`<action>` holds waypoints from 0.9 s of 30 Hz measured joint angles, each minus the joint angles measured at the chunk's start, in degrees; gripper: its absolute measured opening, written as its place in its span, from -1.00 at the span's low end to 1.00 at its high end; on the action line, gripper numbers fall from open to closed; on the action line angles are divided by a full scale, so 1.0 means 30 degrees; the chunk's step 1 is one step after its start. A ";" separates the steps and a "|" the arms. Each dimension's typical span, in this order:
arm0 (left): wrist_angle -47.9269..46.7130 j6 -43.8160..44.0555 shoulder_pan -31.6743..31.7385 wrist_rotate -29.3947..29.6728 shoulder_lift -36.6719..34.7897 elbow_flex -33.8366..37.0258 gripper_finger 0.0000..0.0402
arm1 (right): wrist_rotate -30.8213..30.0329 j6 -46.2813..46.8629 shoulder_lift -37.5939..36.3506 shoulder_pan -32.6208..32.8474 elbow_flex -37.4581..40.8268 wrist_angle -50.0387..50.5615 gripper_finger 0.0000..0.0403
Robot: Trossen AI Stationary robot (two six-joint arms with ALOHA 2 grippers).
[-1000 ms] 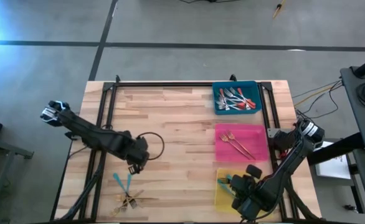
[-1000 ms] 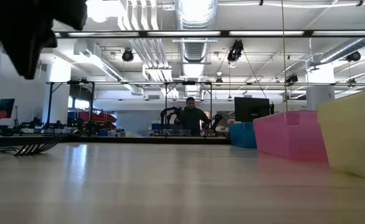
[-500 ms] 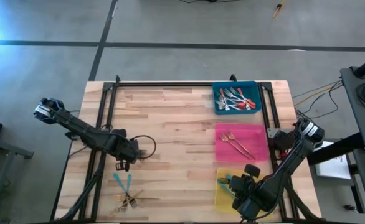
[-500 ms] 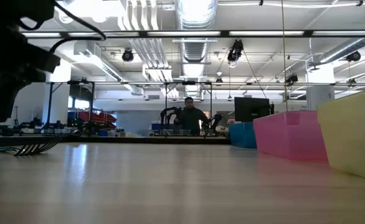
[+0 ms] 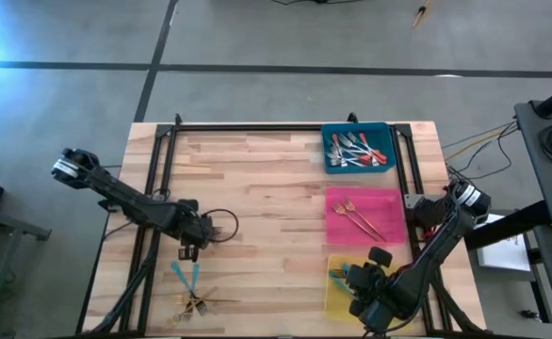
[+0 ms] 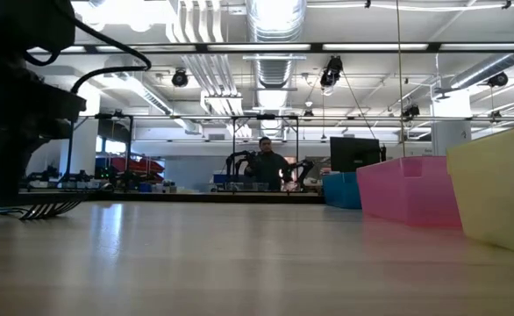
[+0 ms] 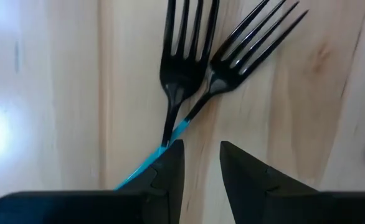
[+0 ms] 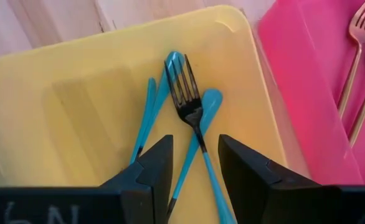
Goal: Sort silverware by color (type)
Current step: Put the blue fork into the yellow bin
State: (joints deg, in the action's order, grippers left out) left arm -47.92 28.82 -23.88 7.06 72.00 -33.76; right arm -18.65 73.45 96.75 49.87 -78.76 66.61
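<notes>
Left end effector (image 7: pixel 201 165) is held narrowly open just above two teal-handled forks (image 7: pixel 198 87) on the counter (image 5: pixel 257 188), lined up for pickup; right end effector (image 8: pixel 195 158), narrowly open and empty, is parked over sorted teal forks (image 8: pixel 189 124) in the yellow tray (image 8: pixel 58 106)

The left arm reaches in from the left edge across the desk (image 5: pixel 257 188), its left gripper (image 5: pixel 187 251) pointing down with the fingers (image 7: pixel 170 171) a narrow gap apart. The right arm folds back along the right edge, its right gripper (image 5: pixel 349 281) low with fingers (image 8: pixel 154 165) parted.
</notes>
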 joint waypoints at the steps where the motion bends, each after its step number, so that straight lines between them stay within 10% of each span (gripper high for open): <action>1: 0.0213 0.0002 0.0000 0.0002 0.0097 0.0098 -0.57 | -0.0022 -0.0006 0.0000 -0.0001 0.0000 0.0000 -0.40; 27: 0.1102 -0.1832 0.0248 0.1175 0.0874 -0.0518 -0.57 | -0.0315 0.0023 -0.0015 -0.0007 0.0000 -0.0444 -0.45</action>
State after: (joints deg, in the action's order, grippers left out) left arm -44.62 23.32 -23.14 10.59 74.62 -35.31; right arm -19.59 73.52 96.71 49.84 -78.76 65.28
